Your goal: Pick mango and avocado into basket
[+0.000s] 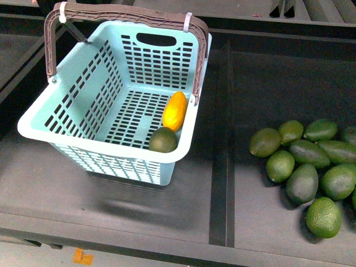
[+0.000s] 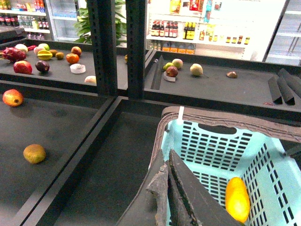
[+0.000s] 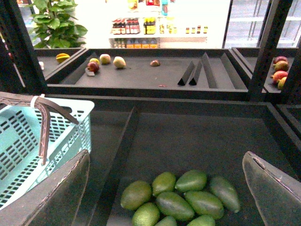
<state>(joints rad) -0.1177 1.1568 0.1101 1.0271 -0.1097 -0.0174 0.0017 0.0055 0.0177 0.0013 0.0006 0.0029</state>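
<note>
Left end effector (image 2: 165, 188) pinched shut, empty; right end effector (image 3: 167, 188) spread wide. Smooth yellow-orange mango (image 1: 174, 110) and dull dark-green avocado (image 1: 163, 140) lie touching inside the teal slotted basket (image 1: 67, 89).

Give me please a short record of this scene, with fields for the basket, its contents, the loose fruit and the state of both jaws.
basket: teal basket, handles raised
contents: mango and avocado, touching, at the basket's right wall
loose fruit: pile of avocados in the shelf bin right of the basket
left gripper: jaws shut, empty, short of the basket
right gripper: jaws open, empty, back from the pile
task state: both fruits appear to be in the basket
</note>
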